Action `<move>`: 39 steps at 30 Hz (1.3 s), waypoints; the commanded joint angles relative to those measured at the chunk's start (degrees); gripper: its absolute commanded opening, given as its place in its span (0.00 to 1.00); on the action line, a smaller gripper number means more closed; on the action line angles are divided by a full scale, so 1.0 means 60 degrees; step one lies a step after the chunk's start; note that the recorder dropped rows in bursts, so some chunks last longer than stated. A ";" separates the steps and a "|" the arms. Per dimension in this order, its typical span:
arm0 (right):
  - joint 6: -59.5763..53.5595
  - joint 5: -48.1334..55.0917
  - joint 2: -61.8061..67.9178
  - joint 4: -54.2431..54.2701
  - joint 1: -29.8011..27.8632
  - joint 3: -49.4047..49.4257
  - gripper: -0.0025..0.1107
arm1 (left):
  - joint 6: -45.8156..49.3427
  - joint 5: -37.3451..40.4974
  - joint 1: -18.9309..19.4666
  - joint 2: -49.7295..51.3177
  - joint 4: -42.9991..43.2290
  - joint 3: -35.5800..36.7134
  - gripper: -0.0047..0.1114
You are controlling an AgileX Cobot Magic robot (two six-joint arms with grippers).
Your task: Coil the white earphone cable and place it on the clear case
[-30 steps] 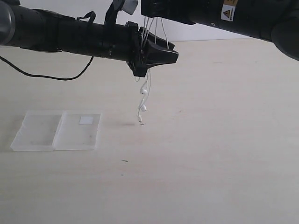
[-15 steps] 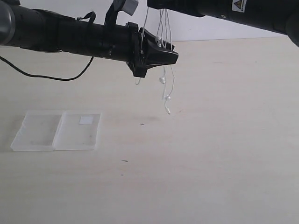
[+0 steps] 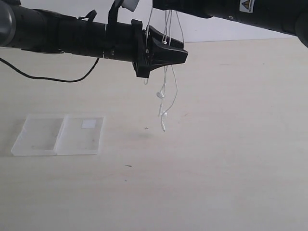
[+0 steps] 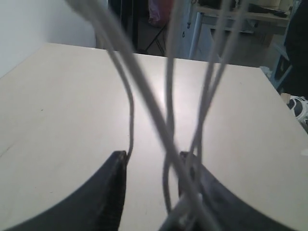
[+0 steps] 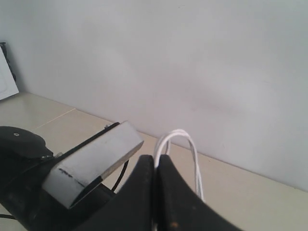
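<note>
Right hand point(image 5: 155, 166) is pinched on the top of the cable point(image 4: 142, 96) loops. Left hand point(image 4: 153, 156) is partly open, with strands running between its jaws. Earbuds point(image 3: 160, 95) dangle above the bench point(image 3: 231, 163), well apart from the case point(image 3: 57, 135). Coiling looks half done. The next move calls for gathering that loose tail before carrying it to the case.

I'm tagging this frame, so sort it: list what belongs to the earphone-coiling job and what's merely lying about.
Of the job: white earphone cable; clear case; right gripper, pinching the cable; left gripper, with strands running through it.

Lying about: black cord below the left arm; small dark speck on the table.
</note>
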 commanded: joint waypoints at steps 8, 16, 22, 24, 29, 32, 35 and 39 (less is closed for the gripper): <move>-0.0023 0.0029 -0.0004 0.0009 0.0001 -0.0066 0.02 | -0.0040 -0.0251 -0.0031 0.0008 -0.0128 -0.0032 0.68; -0.0023 0.0344 -0.0004 -0.0141 0.0001 -0.0066 0.02 | -0.0040 -0.1102 -0.0031 0.0008 -0.0149 -0.0032 0.68; -0.0023 0.0317 -0.0004 -0.0141 0.0001 -0.0066 0.02 | -0.0226 -0.1645 -0.0031 0.0008 -0.0333 -0.0032 0.68; -0.0023 0.0321 -0.0004 -0.0162 0.0001 -0.0066 0.02 | -0.0292 -0.1821 -0.0031 0.0008 -0.0499 -0.0032 0.68; -0.0023 0.0307 -0.0004 -0.0266 0.0001 -0.0066 0.02 | -0.0329 -0.1117 -0.0031 0.0008 -0.0533 -0.0032 0.68; 0.0000 0.0243 -0.0004 -0.0266 0.0001 -0.0066 0.02 | -0.0262 -0.0772 -0.0031 0.0008 -0.0704 -0.0032 0.68; 0.0130 0.0238 -0.0004 -0.0286 0.0001 -0.0066 0.02 | -0.0197 -0.0772 -0.0031 0.0008 -0.0714 -0.0032 0.68; 0.0423 0.0075 -0.0004 -0.0310 0.0001 -0.0066 0.02 | -0.0015 -0.0772 -0.0031 0.0008 -0.0714 -0.0032 0.68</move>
